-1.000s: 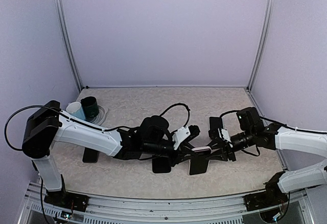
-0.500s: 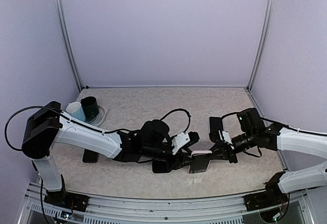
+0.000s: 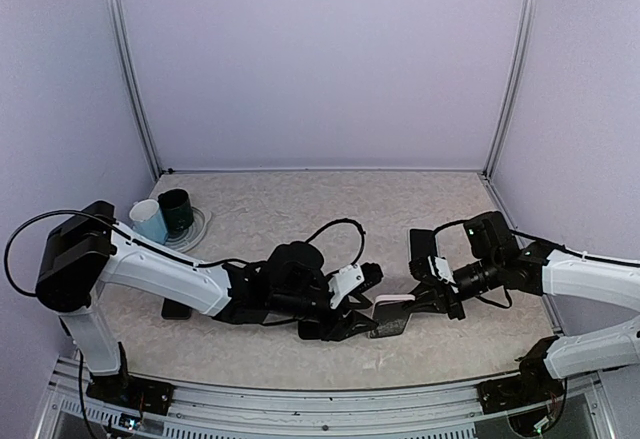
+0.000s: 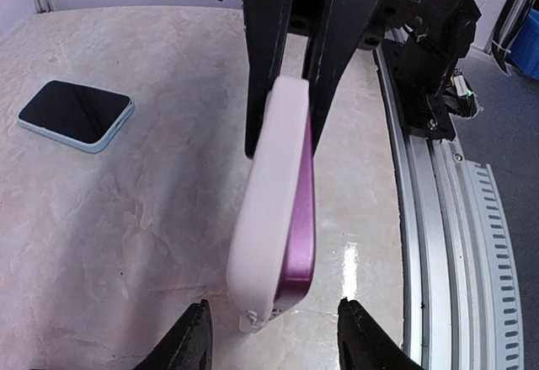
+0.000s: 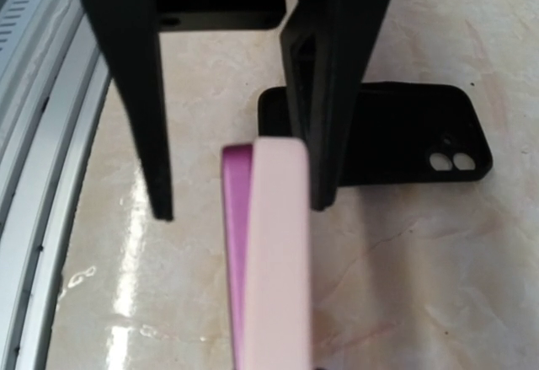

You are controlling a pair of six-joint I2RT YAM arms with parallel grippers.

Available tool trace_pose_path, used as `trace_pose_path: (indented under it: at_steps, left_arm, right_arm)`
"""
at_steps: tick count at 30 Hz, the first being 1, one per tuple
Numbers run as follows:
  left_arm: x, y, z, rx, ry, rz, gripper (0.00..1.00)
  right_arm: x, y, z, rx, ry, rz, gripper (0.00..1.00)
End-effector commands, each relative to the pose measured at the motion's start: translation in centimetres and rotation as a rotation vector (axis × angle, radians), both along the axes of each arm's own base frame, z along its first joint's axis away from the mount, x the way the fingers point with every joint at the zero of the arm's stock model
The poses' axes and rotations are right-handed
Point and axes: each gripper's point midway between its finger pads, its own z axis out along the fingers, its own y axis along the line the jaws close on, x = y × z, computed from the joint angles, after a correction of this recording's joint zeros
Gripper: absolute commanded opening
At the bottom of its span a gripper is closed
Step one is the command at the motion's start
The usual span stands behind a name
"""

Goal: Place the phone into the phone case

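Marbled table (image 3: pixel 280 199) | right end effector (image 4: pixel 287 113) pinching pink phone (image 4: pixel 282 210) | left end effector (image 4: pixel 274 324) spread

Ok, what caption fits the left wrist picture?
Right hand pinches a pink case holding a purple phone; blue phone lies on the table.

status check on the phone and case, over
Right tool shut on pink phone case, purple phone against it. Left tool open, straddling it. Black phone case and blue-edged phone lie apart, nothing blocking.

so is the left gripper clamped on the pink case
No, the left gripper is open, its fingers clear of the pink case on both sides.
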Motion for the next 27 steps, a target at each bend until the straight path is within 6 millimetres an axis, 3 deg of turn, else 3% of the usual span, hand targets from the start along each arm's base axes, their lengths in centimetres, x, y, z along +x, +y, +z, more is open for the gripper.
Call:
trace_pose_path:
  at_steps: [1, 3, 9, 12, 15, 19, 23, 27]
  left_arm:
    - [-0.1, -1.7, 4.3, -0.111, -0.059, -0.018, 0.51]
    - [-0.1, -2.0, 4.5, -0.112, -0.072, -0.018, 0.48]
    - [-0.3, -2.5, 4.6, -0.098, -0.072, -0.041, 0.25]
    - [-0.7, -2.7, 4.0, -0.078, -0.067, -0.053, 0.20]
    - [-0.8, -2.8, 3.8, -0.079, -0.064, -0.056, 0.00]
    - [-0.8, -3.0, 4.0, -0.085, -0.071, -0.038, 0.00]
    - [-0.3, -2.7, 3.4, -0.066, -0.084, -0.009, 0.00]
    - [0.0, -2.5, 2.9, -0.048, -0.091, 0.006, 0.00]
  right_arm:
    - [1.2, 0.1, 0.7, -0.014, -0.077, -0.023, 0.00]
    - [1.2, 0.1, 0.8, -0.013, -0.076, -0.021, 0.00]
    - [1.3, 0.1, 0.8, -0.014, -0.079, -0.025, 0.00]
    - [1.3, 0.1, 0.8, -0.011, -0.080, -0.022, 0.00]
    - [1.3, 0.1, 0.7, -0.015, -0.080, -0.025, 0.00]
    - [1.3, 0.1, 0.7, -0.016, -0.077, -0.026, 0.00]
    - [1.5, 0.2, 1.1, -0.002, -0.090, -0.035, 0.32]
    - [1.5, 0.1, 1.6, 0.007, -0.106, -0.048, 0.42]
